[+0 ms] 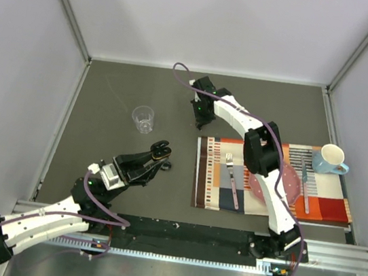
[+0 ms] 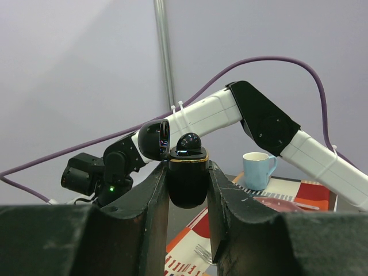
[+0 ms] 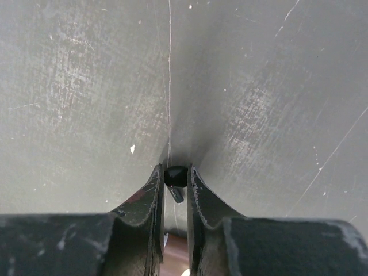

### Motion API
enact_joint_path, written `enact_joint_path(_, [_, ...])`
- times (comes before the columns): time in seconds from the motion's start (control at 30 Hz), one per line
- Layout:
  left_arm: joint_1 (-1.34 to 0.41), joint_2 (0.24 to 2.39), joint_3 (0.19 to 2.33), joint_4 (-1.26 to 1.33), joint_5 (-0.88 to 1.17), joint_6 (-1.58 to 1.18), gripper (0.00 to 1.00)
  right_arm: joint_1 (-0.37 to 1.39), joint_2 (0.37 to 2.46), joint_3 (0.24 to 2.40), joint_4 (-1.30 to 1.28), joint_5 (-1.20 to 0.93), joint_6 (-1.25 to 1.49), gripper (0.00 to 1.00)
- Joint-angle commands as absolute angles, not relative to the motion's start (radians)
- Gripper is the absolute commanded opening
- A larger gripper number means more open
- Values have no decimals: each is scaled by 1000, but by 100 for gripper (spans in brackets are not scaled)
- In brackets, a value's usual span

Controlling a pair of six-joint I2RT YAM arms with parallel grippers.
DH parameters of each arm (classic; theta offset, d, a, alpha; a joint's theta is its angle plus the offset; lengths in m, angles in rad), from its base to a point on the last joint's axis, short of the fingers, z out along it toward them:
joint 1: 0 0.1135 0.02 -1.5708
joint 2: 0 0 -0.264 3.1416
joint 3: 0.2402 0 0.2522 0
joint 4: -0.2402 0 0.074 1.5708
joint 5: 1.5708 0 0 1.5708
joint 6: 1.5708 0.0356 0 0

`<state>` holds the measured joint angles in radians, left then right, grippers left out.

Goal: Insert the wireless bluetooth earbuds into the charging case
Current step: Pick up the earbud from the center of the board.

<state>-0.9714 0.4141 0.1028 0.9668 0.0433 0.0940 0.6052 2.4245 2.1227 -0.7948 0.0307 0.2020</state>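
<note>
My left gripper [image 2: 188,187] is shut on the black charging case [image 2: 187,183], which has a gold rim and its lid [image 2: 156,140] hinged open to the left. One black earbud [image 2: 188,142] sits in the case's top. In the top view the case [image 1: 161,151] is held above the table left of the placemat. My right gripper [image 3: 174,177] is shut on the other tiny black earbud [image 3: 175,175], low over the grey table. In the top view that gripper [image 1: 202,117] is at the far middle of the table.
A clear plastic cup [image 1: 143,118] stands on the table between the arms. A striped placemat [image 1: 210,183] at the right holds a fork [image 1: 232,179], a red plate [image 1: 294,182], a second utensil [image 1: 307,190] and a light blue mug [image 1: 330,159]. Walls enclose the table.
</note>
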Motion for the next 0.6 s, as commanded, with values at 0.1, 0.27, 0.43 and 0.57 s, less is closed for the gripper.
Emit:
enact_joint_path(0.1, [-974,414,107,1000,34,75,0,600,2366,2126,-807,35,230,0])
enact_joint_path(0.27, [-974,417,110,1002,29,77,0,591,2281,2103,-792,-20,287,0])
enact_joint_path(0.43, [-974,403,109,1006,9,83,0,588,2096,1965,-655,-66,362,0])
enact_joint_path(0.57, [-974,385,107,1006,-23,90,0,587,1906,1740,-496,-78,431,0])
